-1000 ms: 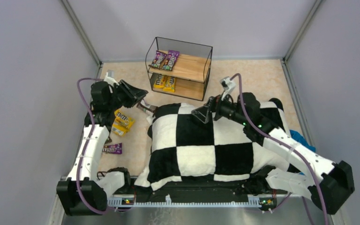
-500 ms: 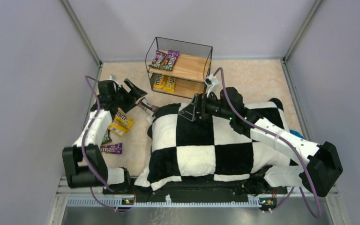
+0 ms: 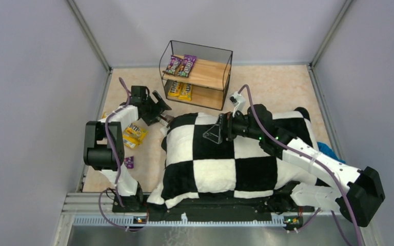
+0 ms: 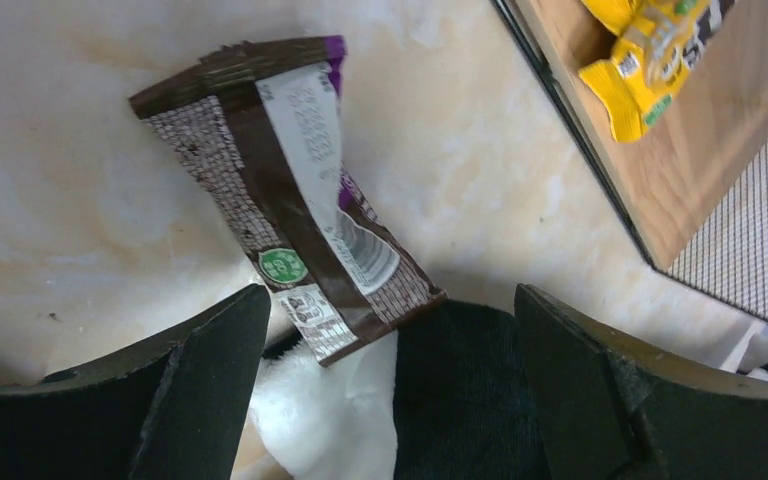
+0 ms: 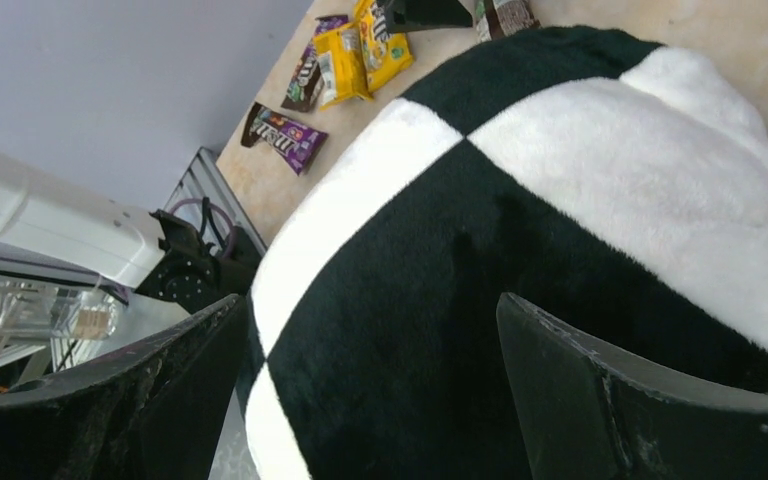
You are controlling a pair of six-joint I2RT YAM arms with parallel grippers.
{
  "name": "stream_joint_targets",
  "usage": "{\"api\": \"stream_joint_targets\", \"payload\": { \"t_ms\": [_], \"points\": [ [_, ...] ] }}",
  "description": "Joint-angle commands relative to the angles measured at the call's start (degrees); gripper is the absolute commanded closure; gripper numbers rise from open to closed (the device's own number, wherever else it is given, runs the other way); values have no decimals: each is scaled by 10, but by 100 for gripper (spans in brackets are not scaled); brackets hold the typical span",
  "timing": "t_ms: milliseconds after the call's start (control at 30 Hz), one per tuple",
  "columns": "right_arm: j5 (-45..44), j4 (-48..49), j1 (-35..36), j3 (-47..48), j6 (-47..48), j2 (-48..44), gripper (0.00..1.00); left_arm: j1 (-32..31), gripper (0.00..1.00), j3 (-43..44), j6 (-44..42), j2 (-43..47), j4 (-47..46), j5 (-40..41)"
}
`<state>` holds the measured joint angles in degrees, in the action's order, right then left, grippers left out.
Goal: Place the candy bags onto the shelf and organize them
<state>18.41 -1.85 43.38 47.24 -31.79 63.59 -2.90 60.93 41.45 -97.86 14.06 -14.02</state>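
The shelf [image 3: 220, 77] stands at the back, with two purple candy bags [image 3: 180, 65] on its top board and two yellow ones [image 3: 179, 90] below. A brown candy bag [image 4: 290, 200] lies print-down on the floor against the cushion's corner. My left gripper [image 4: 392, 305] hangs open just above that bag's near end, touching nothing. It shows in the top view as the left gripper [image 3: 159, 106]. Two yellow bags [image 3: 133, 134] and a purple bag [image 3: 129, 162] lie on the floor at the left. My right gripper [image 3: 214, 131] is open over the cushion and empty.
A large black-and-white checkered cushion [image 3: 220, 154] fills the table's middle; its corner [image 4: 360, 420] sits under my left fingers. The shelf's wire frame and lower board [image 4: 660, 170] are close on the right of the left gripper. A blue object [image 3: 331, 151] lies by the right wall.
My left jaws have opened wide, and that gripper has come down toward the table. The right gripper swung left, then drew back a little over the cushion.
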Motion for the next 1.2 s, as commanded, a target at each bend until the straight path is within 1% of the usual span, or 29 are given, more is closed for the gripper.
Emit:
{"api": "stream_joint_targets", "payload": {
  "t_ms": [0,100,167,300,333,367,433,500,567,633,733,867,967,1000,1167],
  "points": [
    [-17,31,1,-6,-6,-28,7,5,2,-31,60,0,-51,37],
    [-81,36,1,-23,-3,-56,6,5,2,-79,91,17,-100,39],
    [-119,54,2,-41,-11,-75,6,5,2,-92,105,13,-126,36],
    [-140,65,1,-39,-9,-95,5,6,2,-87,108,-12,-136,33],
    [-143,60,1,-31,-4,-96,5,7,3,-92,111,-11,-158,34],
    [-147,49,1,-24,4,-97,5,9,5,-99,118,-11,-169,30],
    [-156,34,1,-11,17,-97,5,14,13,-118,136,-10,-197,12],
    [-166,23,1,-4,26,-98,5,17,28,-134,147,-10,-220,0],
    [-170,21,1,-5,26,-99,5,21,38,-147,153,-10,-238,-6],
    [-168,22,1,-7,20,-98,5,25,45,-155,156,-7,-246,-6],
    [-160,24,1,-11,5,-90,6,33,54,-170,161,-5,-264,-20],
    [-138,38,1,-22,-16,-78,10,50,65,-178,161,-8,-277,-40],
    [-119,40,1,-17,-20,-59,12,61,78,-187,176,-15,-293,-66],
    [-115,38,1,-13,-20,-52,12,66,81,-192,182,-18,-304,-78],
    [-100,31,3,5,-21,-22,14,106,84,-220,209,-10,-348,-150]
  ]
}}
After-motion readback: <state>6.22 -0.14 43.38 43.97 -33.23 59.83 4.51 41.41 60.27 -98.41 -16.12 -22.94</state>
